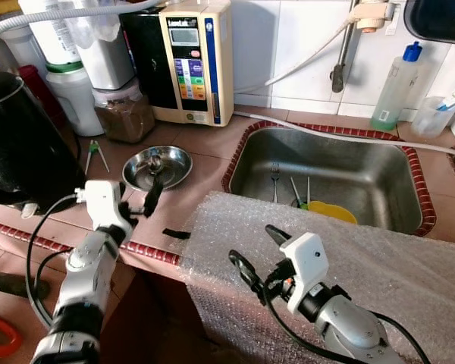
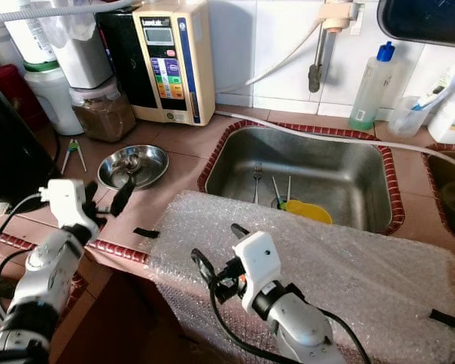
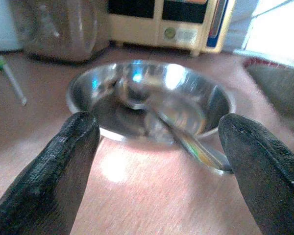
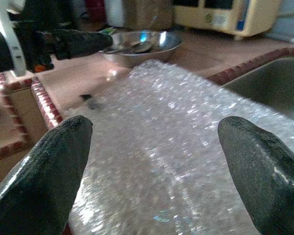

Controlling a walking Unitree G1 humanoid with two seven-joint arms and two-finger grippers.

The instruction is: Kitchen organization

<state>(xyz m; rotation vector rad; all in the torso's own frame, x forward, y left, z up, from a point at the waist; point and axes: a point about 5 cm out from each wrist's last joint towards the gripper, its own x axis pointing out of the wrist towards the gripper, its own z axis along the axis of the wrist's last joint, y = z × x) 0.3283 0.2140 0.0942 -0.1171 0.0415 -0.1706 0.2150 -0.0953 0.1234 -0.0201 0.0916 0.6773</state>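
Note:
A steel bowl [image 1: 157,167] with a metal spoon [image 3: 186,139] lying in it sits on the tiled counter, left of the sink [image 1: 379,163]. My left gripper [image 1: 140,205] hovers just in front of the bowl, open, its fingers [image 3: 54,171] on either side of the bowl's near rim without touching it. My right gripper [image 1: 262,254] is open and holds nothing, above a sheet of bubble wrap [image 1: 379,258] draped over the counter's front edge. A fork, green-and-white chopsticks and a yellow dish [image 1: 332,211] lie in the sink.
A black kettle [image 1: 19,144] stands close by on the left. A water ionizer [image 1: 193,61], a jar of brown powder [image 1: 125,114] and white containers line the back wall. Green-and-white chopsticks [image 1: 96,152] and a small black piece [image 1: 176,233] lie on the counter. A soap bottle [image 1: 396,87] is behind the sink.

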